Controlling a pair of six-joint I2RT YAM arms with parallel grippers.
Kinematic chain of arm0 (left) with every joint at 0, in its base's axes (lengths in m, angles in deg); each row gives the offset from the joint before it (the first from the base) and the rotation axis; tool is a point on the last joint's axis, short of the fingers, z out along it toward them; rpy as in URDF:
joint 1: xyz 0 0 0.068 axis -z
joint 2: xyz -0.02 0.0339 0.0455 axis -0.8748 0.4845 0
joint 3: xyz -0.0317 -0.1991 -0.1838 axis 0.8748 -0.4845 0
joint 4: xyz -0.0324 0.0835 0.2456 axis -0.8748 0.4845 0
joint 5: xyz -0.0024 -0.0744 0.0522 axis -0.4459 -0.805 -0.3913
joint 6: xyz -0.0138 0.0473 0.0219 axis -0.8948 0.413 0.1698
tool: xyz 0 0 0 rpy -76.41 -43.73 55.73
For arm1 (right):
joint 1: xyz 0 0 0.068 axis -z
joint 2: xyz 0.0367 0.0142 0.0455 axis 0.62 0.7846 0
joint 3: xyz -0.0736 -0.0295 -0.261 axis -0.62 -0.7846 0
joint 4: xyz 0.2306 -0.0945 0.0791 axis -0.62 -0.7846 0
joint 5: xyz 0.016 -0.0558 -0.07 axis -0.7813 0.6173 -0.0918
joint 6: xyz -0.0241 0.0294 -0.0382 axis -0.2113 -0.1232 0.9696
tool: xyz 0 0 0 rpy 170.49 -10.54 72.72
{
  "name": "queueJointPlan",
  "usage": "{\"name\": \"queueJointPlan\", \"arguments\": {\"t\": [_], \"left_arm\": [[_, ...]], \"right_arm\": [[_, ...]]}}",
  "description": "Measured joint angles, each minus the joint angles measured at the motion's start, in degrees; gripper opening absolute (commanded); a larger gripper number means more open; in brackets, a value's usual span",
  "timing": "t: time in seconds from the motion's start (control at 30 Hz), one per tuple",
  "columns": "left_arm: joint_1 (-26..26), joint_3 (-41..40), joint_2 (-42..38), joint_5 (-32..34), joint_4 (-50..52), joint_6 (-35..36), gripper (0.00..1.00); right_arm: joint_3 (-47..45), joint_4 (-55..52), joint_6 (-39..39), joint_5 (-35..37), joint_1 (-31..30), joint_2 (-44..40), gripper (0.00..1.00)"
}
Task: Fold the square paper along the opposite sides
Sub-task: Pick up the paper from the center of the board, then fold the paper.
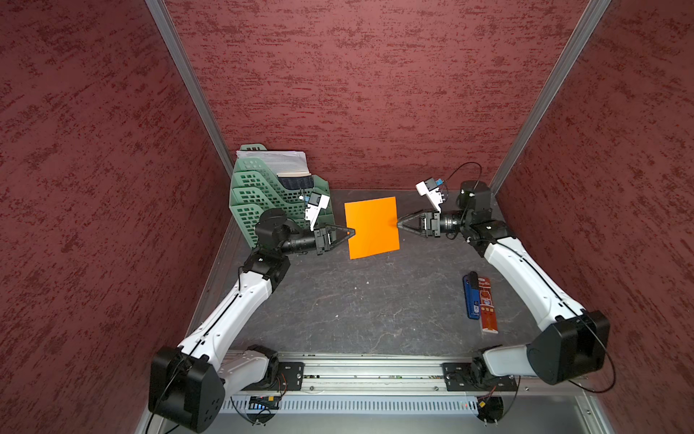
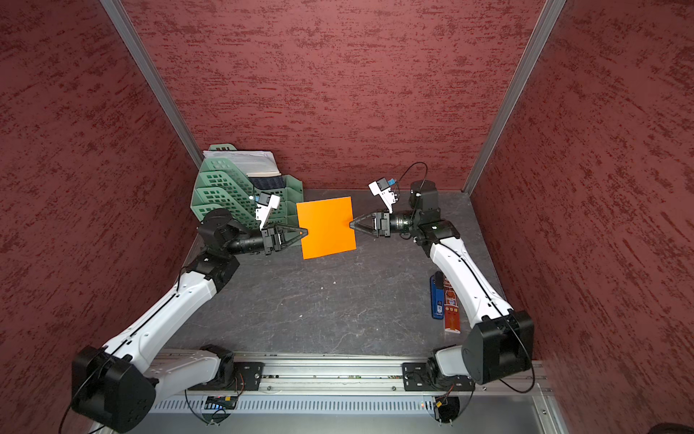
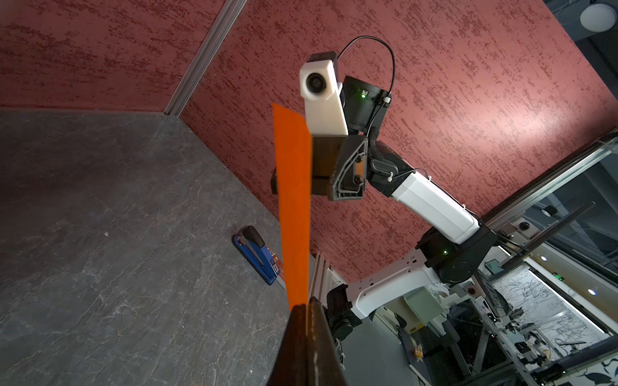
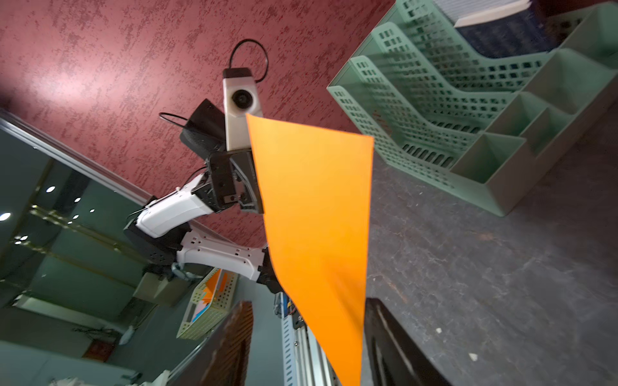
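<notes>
Left claw (image 1: 353, 232) — tight on square paper (image 1: 371, 227) edge

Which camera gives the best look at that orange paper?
Both top views show the whole orange paper, all four corners. The left wrist view sees it nearly edge-on, a narrow strip; the right wrist view is close up and cuts off one end.
</notes>
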Motion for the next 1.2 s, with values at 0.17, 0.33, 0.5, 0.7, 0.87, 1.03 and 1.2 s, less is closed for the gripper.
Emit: {"name": "queueJointPlan", "arguments": {"t": [0.17, 0.33, 0.5, 0.7, 0.87, 1.03, 1.2], "left_arm": [[0.61, 5.73, -2.08, -1.57, 10.67, 6.62, 0.0], [0.98, 11.13, -2.12, -4.02, 17.68, 10.93, 0.0], [1.75, 12.46, -2.01, -5.14, 19.45, 12.17, 0.0], [1.55, 12.35, -0.28, -3.61, 18.08, 11.39, 0.0], [0.48, 10.71, 0.76, 1.53, 17.05, 9.81, 0.0], [0.09, 9.25, 2.29, 4.94, 16.92, 9.07, 0.0], [-0.39, 8.35, 2.84, 6.05, 15.72, 8.0, 0.0]], "right_arm": [[-2.14, 3.34, -1.38, 5.55, 4.92, -1.77, 0.64], [-2.93, 4.04, -1.29, 11.08, 5.66, 0.63, 0.61], [-4.7, 7.08, -1.77, 14.1, 2.71, 5.16, 0.6], [-4.87, 9.92, -2.93, 14.8, -3.06, 10.19, 0.56], [-4.87, 9.62, -2.8, 14.71, -4.83, 7.1, 0.5], [-4.87, 9.88, -3.23, 14.08, -5.7, 0.59, 0.48], [-4.9, 9.38, -3.28, 13.2, -7.21, -2.75, 0.47]]}}
